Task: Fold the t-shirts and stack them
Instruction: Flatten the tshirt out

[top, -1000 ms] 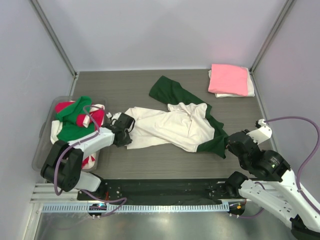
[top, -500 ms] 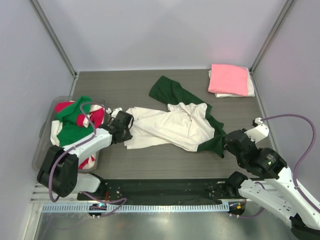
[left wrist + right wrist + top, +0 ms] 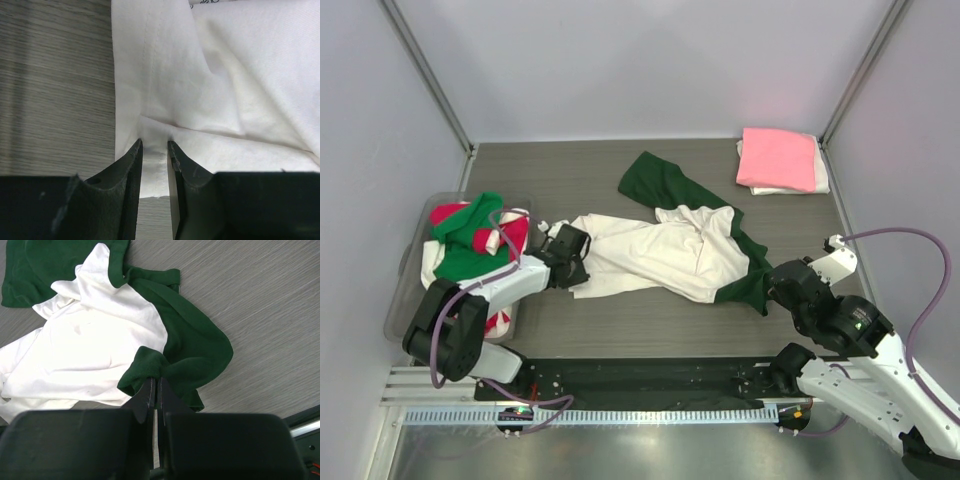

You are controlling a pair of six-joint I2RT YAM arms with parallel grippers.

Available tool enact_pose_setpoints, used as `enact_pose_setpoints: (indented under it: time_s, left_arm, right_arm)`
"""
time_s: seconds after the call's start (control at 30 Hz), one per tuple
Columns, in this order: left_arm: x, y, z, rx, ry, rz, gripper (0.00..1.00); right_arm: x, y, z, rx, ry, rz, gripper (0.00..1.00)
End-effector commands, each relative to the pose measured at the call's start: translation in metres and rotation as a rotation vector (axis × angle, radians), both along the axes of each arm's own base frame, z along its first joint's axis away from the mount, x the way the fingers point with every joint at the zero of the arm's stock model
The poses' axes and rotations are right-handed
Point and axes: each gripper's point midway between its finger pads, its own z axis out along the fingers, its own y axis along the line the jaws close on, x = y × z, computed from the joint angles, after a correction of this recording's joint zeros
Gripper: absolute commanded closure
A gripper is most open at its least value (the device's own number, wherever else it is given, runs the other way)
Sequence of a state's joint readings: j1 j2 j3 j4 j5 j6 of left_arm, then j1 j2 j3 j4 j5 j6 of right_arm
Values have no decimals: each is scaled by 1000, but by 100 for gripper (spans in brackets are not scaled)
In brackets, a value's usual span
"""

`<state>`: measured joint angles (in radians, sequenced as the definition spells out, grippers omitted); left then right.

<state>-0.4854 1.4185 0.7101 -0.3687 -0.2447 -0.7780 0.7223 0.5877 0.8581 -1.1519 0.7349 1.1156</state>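
Note:
The cream-white t-shirt (image 3: 660,255) with dark green fabric (image 3: 655,180) lies crumpled in the middle of the table. My left gripper (image 3: 570,262) is at its left edge. In the left wrist view the gripper (image 3: 155,145) is part open over the white cloth (image 3: 225,75), with creases running out from the tips. My right gripper (image 3: 775,290) is at the shirt's near right corner. In the right wrist view it (image 3: 156,380) is shut on a bunched fold of the dark green cloth (image 3: 195,345), with the white body (image 3: 100,340) beyond.
A folded pink t-shirt (image 3: 776,158) lies on a folded white one (image 3: 822,180) at the back right. A clear plastic tub (image 3: 405,290) at the left holds green, red and white shirts (image 3: 470,240). Grey walls enclose the table.
My right gripper is still at the shirt's green corner. My left gripper has nudged a little at the white edge. The shirt has barely moved.

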Motion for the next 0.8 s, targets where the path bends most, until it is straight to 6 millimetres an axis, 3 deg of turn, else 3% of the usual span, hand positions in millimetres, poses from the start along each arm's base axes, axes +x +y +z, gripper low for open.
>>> enact_pose_setpoints:
  time_s: [0.0,0.43,0.63,0.77]
  left_arm:
    - [2,-6,-3,-25,-12,-1,72]
    - [-12,-18,-5,-53,1,-28,64]
    - [-25,-19,-19,1,25,-51,75]
    - [-31,-20,-31,40,54,-69,90]
  right_arm:
    - [6,1,6,4,-28,-10,99]
    - [5,1,5,5,-27,-11,99]
    - [5,1,5,4,-27,-13,99]
    - [6,1,5,3,-26,-13,99]
